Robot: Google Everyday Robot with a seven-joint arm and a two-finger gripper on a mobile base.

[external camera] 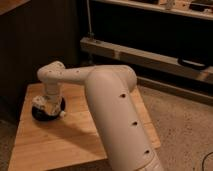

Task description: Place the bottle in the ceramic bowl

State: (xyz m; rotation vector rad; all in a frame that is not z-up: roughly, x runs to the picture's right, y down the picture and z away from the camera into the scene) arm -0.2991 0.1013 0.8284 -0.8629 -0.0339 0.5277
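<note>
We see the gripper (46,106) low over the ceramic bowl (50,115) on the wooden table (60,145). Its grip state we cannot tell; the arm (115,110) reaches in from the bowl's right.

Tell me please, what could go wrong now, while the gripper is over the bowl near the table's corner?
1. The gripper sits directly above the ceramic bowl and hides most of it, so a release of the bottle may not be well centred; the bottle itself cannot be made out.
2. The bowl stands close to the far left corner of the wooden table; a push from the wrist might slide it toward the edge.
</note>
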